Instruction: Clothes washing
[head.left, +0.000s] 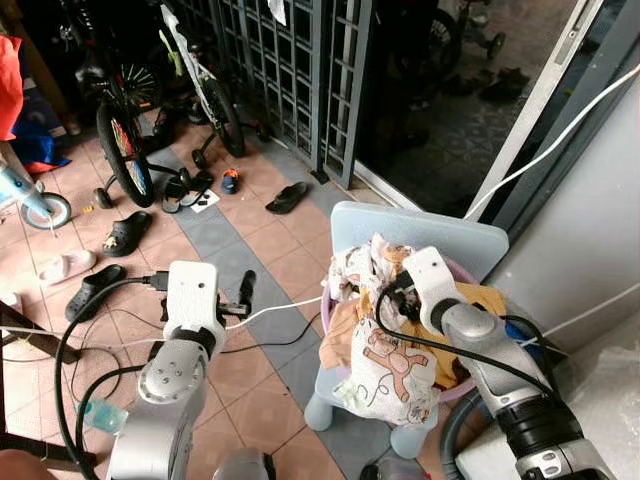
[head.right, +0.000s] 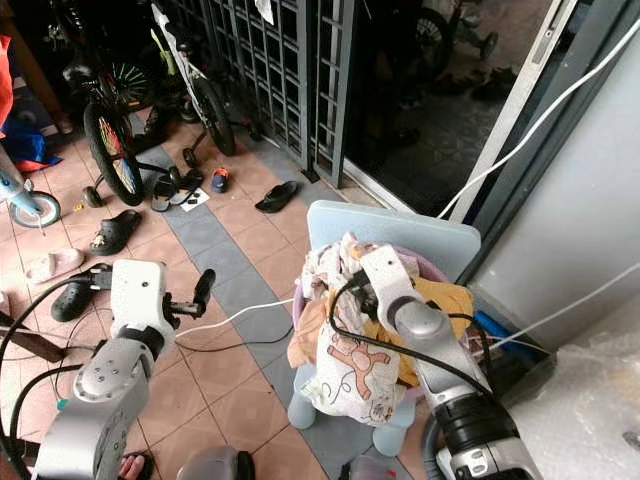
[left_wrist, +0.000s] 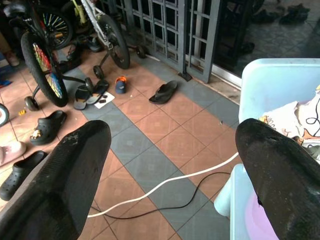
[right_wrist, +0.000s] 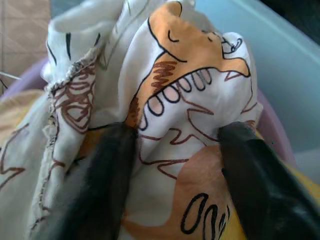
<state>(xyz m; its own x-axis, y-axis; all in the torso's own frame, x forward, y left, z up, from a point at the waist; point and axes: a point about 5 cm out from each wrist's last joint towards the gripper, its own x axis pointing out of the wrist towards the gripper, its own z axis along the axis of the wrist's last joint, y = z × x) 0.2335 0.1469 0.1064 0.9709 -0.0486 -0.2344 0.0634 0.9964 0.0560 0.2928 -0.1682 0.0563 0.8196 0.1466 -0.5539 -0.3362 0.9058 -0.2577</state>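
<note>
A light blue child's chair (head.left: 420, 228) carries a purple basin (head.left: 326, 300) heaped with clothes. A white animal-print cloth (head.left: 385, 370) lies on top and hangs over the basin's front, with an orange-yellow garment (head.left: 480, 297) under it. My right gripper (right_wrist: 175, 135) is pushed into the top of the pile (head.left: 395, 290); its two fingers press on a bunched fold of the animal-print cloth (right_wrist: 185, 100). My left gripper (left_wrist: 175, 135) stands open in the air over the tiled floor, left of the chair (head.left: 245, 290), holding nothing.
A white cable (head.left: 280, 312) and a black one cross the floor between my left arm and the chair. Bicycles (head.left: 125, 150), several sandals (head.left: 287, 197) and a metal gate (head.left: 300, 70) stand behind. A grey wall (head.left: 590, 250) is close on the right.
</note>
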